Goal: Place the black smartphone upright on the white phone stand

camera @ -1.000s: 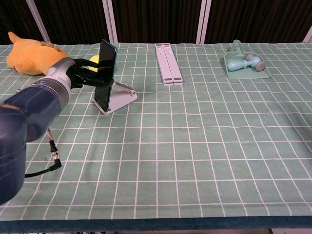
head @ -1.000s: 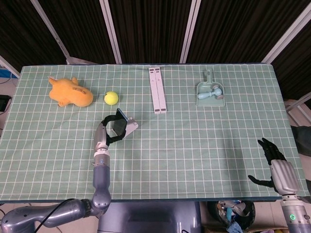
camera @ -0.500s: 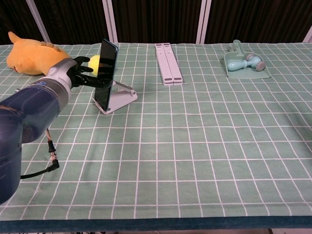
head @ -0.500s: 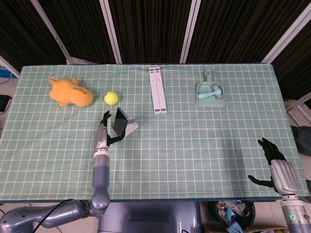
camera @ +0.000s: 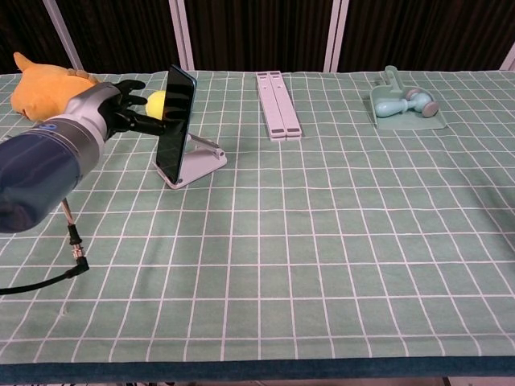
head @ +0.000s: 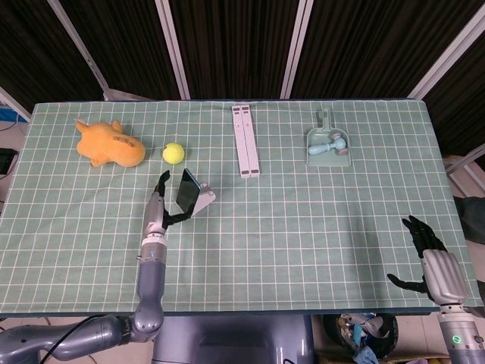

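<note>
On white stand [camera: 199, 163], black phone [camera: 175, 123] upright, no legible text.

You get no readable text, label, brand or number anywhere here: nothing legible on the black smartphone [camera: 176, 125], the white phone stand [camera: 200, 162], or the green checked tablecloth [camera: 322, 241].

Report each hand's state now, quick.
Left hand: open, fingers spread beside the phone on the stand, not gripping it.
Right hand: open, fingers apart, holding nothing, at the table's near right corner.
</note>
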